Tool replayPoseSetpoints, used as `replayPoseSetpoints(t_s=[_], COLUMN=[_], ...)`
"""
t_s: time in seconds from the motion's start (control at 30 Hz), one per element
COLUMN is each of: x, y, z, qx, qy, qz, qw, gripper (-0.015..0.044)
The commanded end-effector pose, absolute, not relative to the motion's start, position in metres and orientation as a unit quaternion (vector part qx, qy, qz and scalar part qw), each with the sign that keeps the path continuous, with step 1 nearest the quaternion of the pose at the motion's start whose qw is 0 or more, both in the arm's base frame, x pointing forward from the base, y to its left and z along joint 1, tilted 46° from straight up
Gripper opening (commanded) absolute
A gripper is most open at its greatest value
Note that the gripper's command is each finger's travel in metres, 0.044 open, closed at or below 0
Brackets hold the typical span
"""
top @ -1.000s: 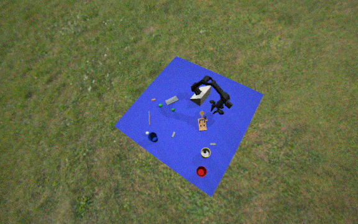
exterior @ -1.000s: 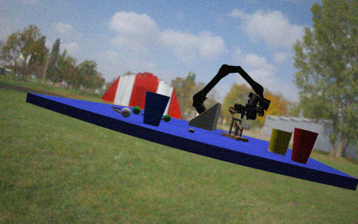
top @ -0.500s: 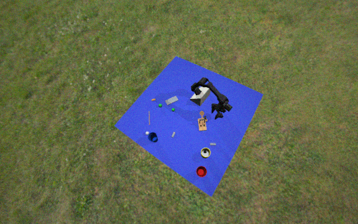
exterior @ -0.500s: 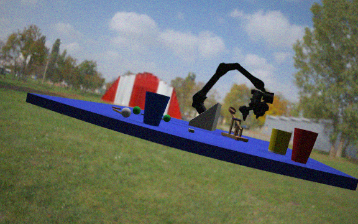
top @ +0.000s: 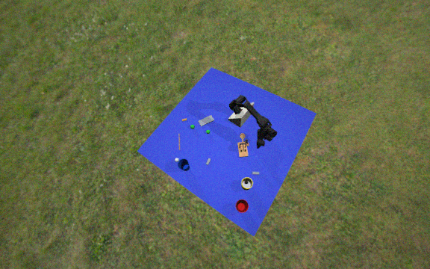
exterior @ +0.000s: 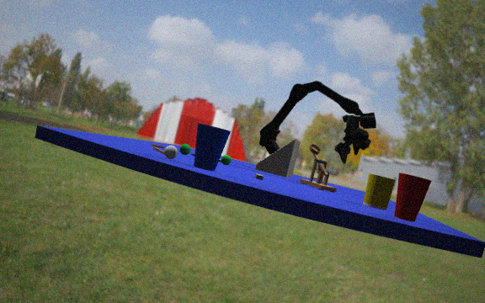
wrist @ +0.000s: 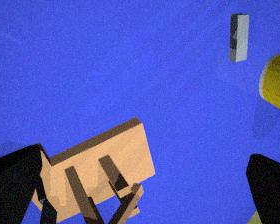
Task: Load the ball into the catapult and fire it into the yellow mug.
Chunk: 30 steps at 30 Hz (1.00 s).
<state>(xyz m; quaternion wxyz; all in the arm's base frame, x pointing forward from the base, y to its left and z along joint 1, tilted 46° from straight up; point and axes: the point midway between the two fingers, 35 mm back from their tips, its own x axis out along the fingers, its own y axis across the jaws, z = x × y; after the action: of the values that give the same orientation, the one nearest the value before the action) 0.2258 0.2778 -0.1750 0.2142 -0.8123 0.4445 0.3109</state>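
The wooden catapult (top: 242, 152) (exterior: 318, 185) (wrist: 128, 150) stands on the blue board, its cup (top: 242, 136) (exterior: 315, 148) raised and empty as far as I can tell. Its base's far end faces roughly toward the yellow mug (top: 252, 183) (exterior: 379, 193) (wrist: 278, 80), which stands upright. A dark round thing (top: 246, 182), which looks like the ball, is inside the mug. My gripper (top: 260, 143) (exterior: 349, 155) (wrist: 145, 163) is open and empty, above and beside the catapult. The wrist view shows its fingers wide apart, with the near part of the catapult partly hidden.
A red cup (top: 242, 206) (exterior: 412, 197) stands beyond the mug. A blue cup (top: 184, 164) (exterior: 211, 147) has a white ball (top: 177, 159) (exterior: 171, 151) beside it. Two green balls (top: 192, 126) (top: 207, 131), a grey wedge (exterior: 282, 162) and a grey block (top: 256, 172) (wrist: 242, 37) are also there.
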Motion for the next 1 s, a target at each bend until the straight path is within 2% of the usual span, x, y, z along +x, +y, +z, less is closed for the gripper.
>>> replayPoseSetpoints(t_s=[0.0, 0.97], x=[0.245, 0.389], y=[0.291, 0.334], z=[-0.174, -0.137], qx=[-0.786, -0.539], qy=[0.455, 0.469], qz=[0.3, 0.181], qw=[0.291, 0.676], gripper=[0.044, 0.044])
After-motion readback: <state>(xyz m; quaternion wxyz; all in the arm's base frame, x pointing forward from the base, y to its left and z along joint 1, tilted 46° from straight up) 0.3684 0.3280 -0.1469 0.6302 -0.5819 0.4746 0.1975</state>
